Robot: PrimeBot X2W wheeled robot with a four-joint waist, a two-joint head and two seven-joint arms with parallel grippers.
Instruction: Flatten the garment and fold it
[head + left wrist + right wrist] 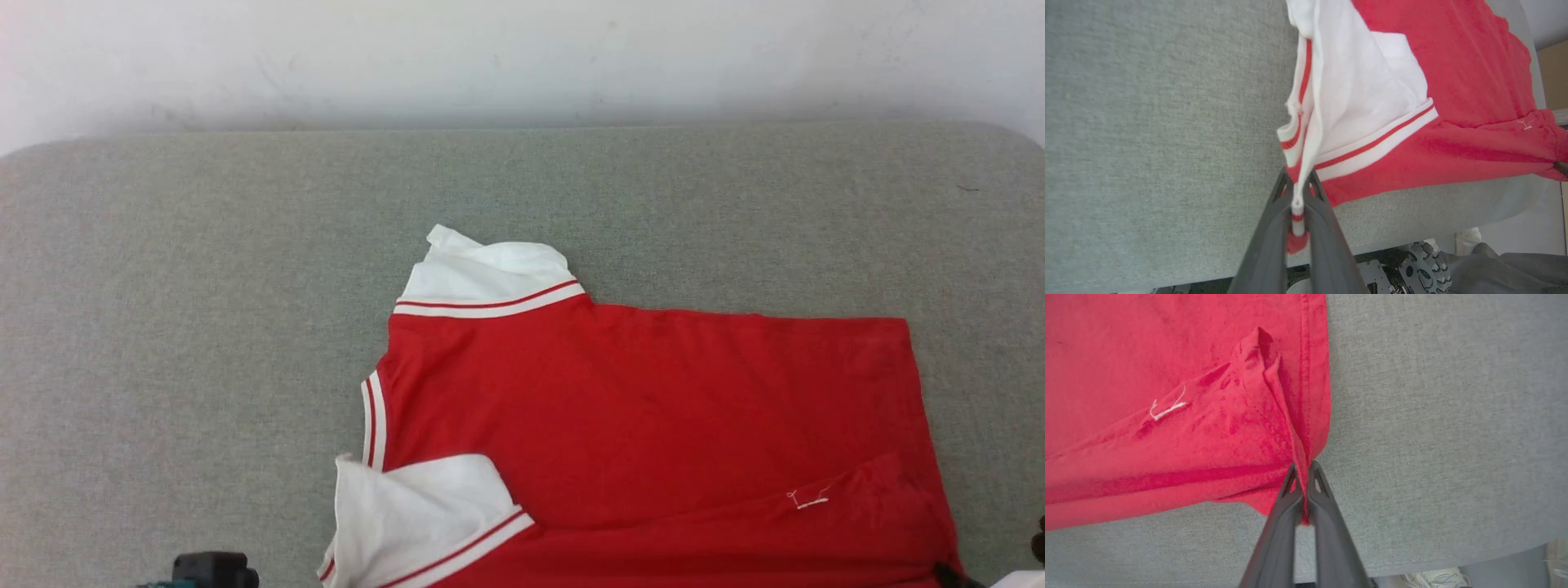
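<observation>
The garment point(637, 416), a red jersey T-shirt with white sleeves and red-white striped trim, lies plain side up on the grey cushion point(180, 327); its lettering is hidden. The near edge is lifted into a fold. In the left wrist view my left gripper point(1297, 185) is shut on the striped trim of the near white sleeve point(1363, 98). In the right wrist view my right gripper point(1301, 477) is shut on the red hem corner point(1274, 375), which rises in a peaked ridge. The far white sleeve point(490, 278) lies flat at the shirt's top left.
The grey cushion stretches wide to the left and behind the shirt, ending at a white wall point(522, 57). A dark part of my left arm point(212, 567) shows at the bottom edge. Below the cushion's near edge, a pale shoe point(1433, 577) and my base point(1412, 269) are visible.
</observation>
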